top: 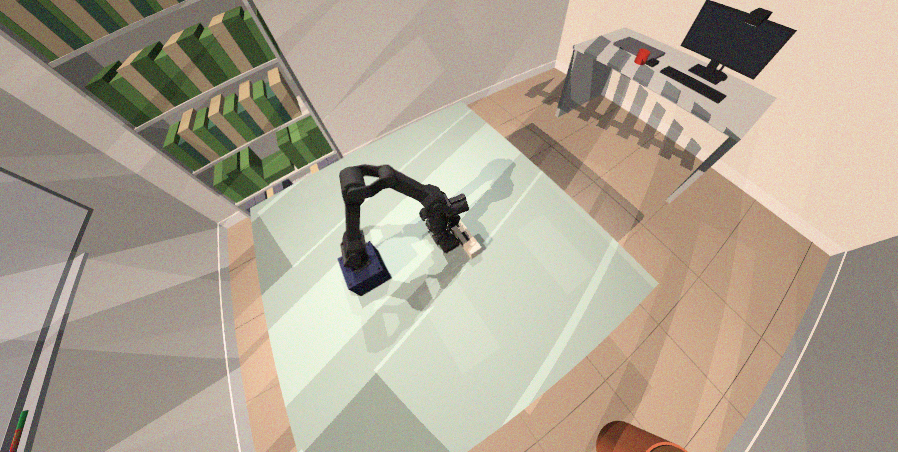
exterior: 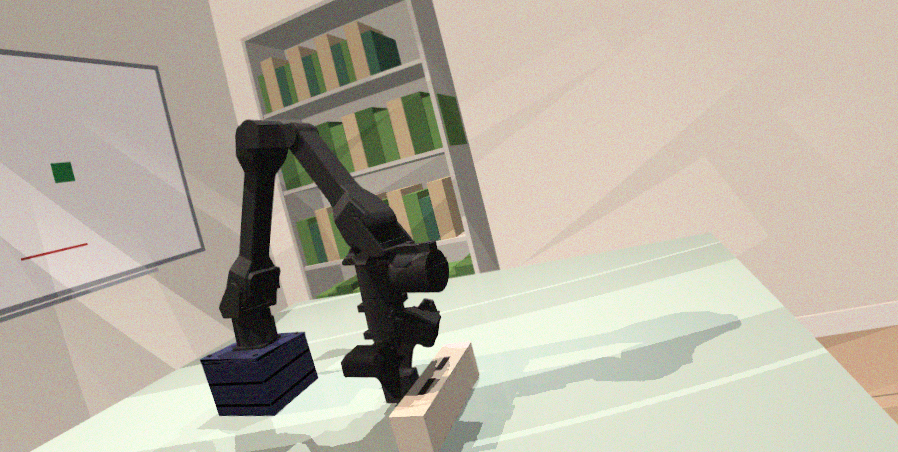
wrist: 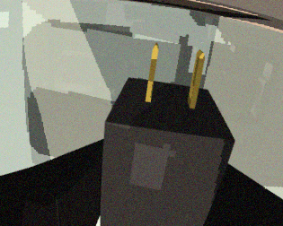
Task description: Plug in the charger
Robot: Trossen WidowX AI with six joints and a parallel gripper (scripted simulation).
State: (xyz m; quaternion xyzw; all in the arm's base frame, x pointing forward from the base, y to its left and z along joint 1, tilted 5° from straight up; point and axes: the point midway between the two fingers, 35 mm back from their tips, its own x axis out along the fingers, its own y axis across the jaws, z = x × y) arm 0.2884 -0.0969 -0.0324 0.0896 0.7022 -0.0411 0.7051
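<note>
two prongs (wrist: pixel 195 82) pointed toward twelve o'clock in the wrist view; the part-open claw (top: pixel 447 242) (exterior: pixel 395 393) (wrist: pixel 157 155) gripped the charger (wrist: pixel 158 204), whose straight entry needed squaring first.

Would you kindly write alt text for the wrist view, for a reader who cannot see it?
A dark, boxy charger fills the lower middle, held in the gripper, its two gold prongs pointing up the picture, away from the charger's body. Behind it lies a pale surface crossed by grey shadows.
</note>
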